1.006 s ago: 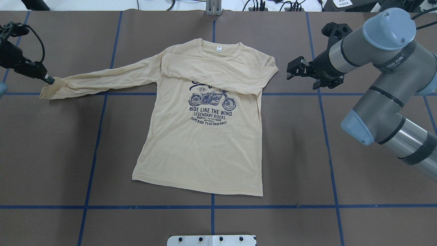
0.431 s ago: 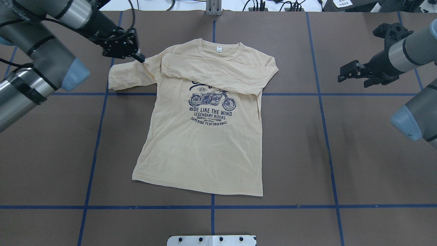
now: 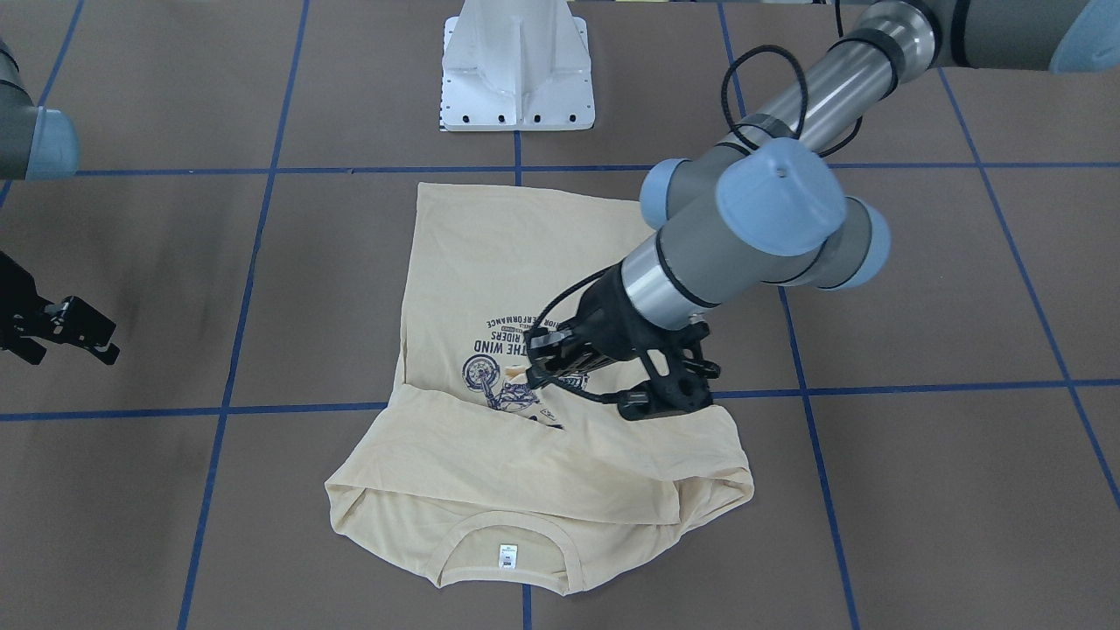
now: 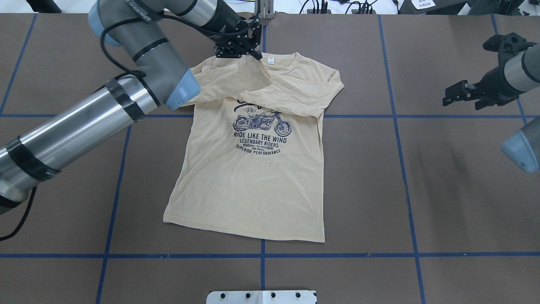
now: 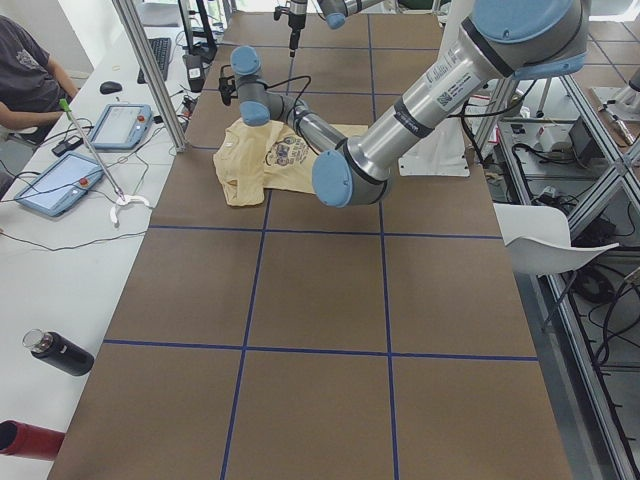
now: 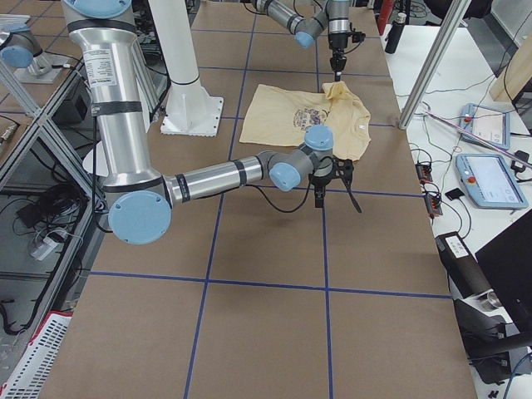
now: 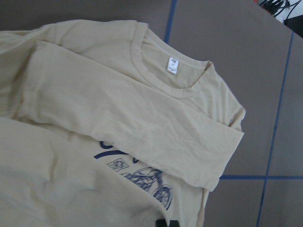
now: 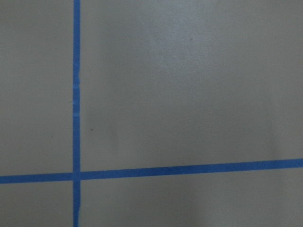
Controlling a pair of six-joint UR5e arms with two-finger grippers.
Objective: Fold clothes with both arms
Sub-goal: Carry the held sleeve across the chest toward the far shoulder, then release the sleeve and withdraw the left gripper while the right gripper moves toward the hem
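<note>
The cream-yellow shirt [image 4: 253, 181] lies face up in the middle of the brown table, with its navy motorcycle print showing. One sleeve [image 4: 295, 99] is folded flat across the chest. My left gripper [image 4: 255, 54] hovers above the collar near the white neck label [image 4: 270, 61], shut on the cuff of the other sleeve, which drapes back over the shoulder. In the front-facing view the left gripper [image 3: 532, 378] holds that cloth just above the print. My right gripper [image 4: 452, 96] is off the shirt at the table's right side, open and holding nothing. The right wrist view shows only bare table.
Blue tape lines [image 4: 396, 116] divide the table into squares. The white pedestal base [image 3: 518, 66] stands at the robot's edge. A side bench with tablets [image 5: 60, 180], bottles [image 5: 60, 352] and a seated person [image 5: 25, 70] runs along the far side.
My left gripper has carried the sleeve cuff from the far left across to above the collar, doubling the sleeve over. The right arm has drawn back toward the right edge.
</note>
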